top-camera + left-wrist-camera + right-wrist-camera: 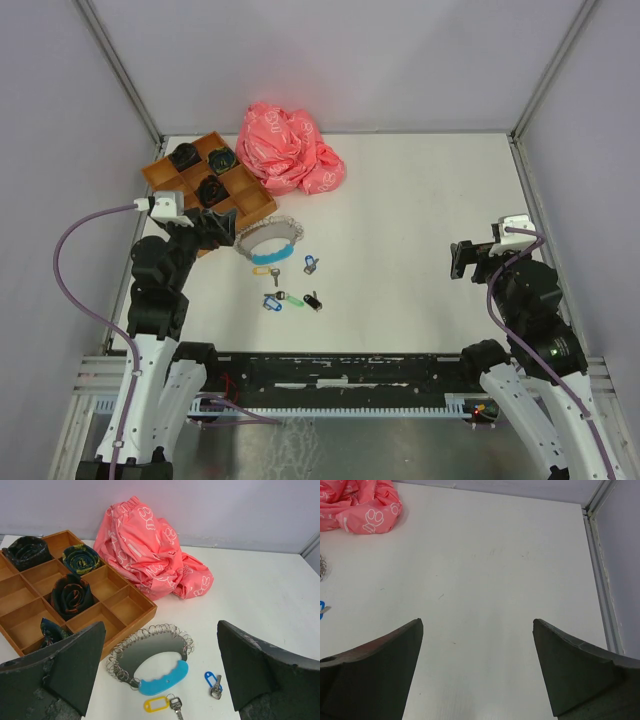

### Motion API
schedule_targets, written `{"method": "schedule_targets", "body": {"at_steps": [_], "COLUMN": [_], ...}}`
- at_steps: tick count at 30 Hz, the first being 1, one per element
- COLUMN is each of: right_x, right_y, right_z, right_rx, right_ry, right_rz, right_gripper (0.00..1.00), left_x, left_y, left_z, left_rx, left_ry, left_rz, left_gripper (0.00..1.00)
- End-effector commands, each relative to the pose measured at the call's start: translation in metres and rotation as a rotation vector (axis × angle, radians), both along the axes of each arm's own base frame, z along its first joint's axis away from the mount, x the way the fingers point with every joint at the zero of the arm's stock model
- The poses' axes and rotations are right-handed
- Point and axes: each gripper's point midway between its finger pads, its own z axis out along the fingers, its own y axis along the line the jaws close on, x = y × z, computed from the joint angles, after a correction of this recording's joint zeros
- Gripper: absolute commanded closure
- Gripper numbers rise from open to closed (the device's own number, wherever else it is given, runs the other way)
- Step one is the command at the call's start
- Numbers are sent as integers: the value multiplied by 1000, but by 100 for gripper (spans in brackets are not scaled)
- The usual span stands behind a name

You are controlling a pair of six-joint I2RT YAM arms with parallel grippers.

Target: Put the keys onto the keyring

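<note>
left end effector (208, 228): fingers wide apart, holding nothing, high above the bench
right end effector (477, 623): wide apart too, over bare bench (420, 200)
keyring: flat on bench beside wooden tray (126, 624)
keys (311, 264): loose, just robot-side of it

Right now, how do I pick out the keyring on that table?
Find the wooden compartment tray at the table's left rear. Just off its near corner lies the keyring, between tray and small tagged keys. It is the only big oval loop of silvery coils, with a light blue curved segment.
</note>
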Motion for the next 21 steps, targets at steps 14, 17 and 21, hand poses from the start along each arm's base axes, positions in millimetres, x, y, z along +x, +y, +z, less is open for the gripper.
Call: {"method": "schedule_targets", "body": {"at_steps": [14,17,21], "right_x": [1,2,0], "right_y": [2,6,12], "right_z": [19,18,18], "right_rx": [71,81,89], "right_ry": [-84,-79,-73], "right_rz": [-8,7,47], "right_gripper": [0,0,0], "left_x": [12,19,27], "left_y": [-21,-32,-50], "left_z": [-13,-25,-44], "left_rx": [-64,-115,-220], "left_ry": [53,146,271], "left_rz": [-110,-154,-214], "left_gripper": [1,1,2]}}
